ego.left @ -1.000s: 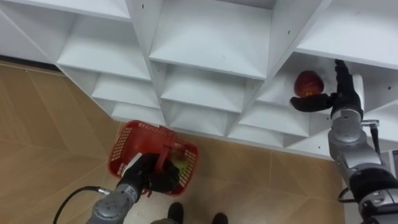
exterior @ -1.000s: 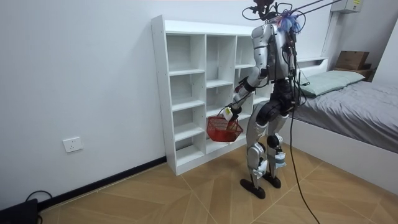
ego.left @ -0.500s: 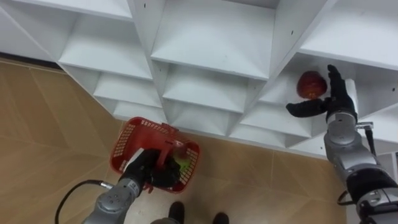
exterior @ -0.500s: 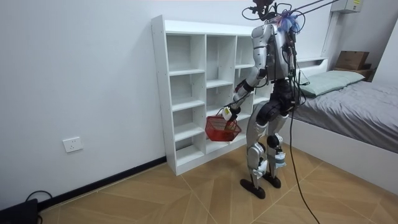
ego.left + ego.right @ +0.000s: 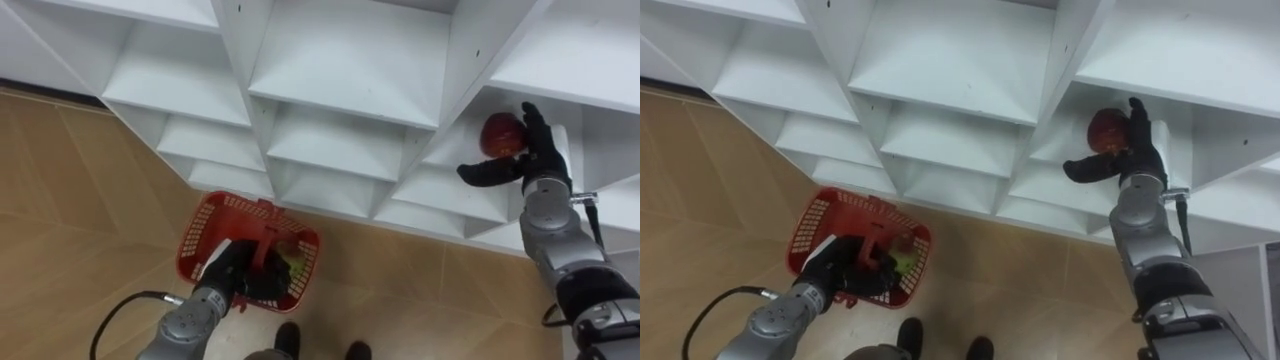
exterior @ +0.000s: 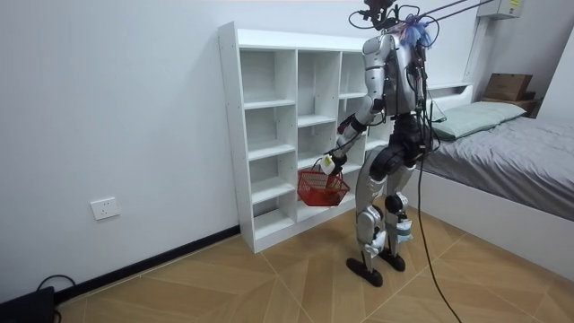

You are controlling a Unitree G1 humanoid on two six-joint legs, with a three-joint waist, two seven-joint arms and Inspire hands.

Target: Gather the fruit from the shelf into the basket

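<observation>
Robot standing facing shelf. Right hand reaching into compartment, fingers straight, thumb sticking out sideways, not closing on anything. Apple sitting just left of fingers, above thumb; round, no clear long axis, cannot tell where stem is pointing. Left hand curling round handle of basket, which is hanging under it, mouth facing up, long axis running left-right. Green fruit lying inside, right of hand.

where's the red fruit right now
In the left eye view's upper right, the red fruit sits in a shelf compartment, beside the open right hand.
</observation>
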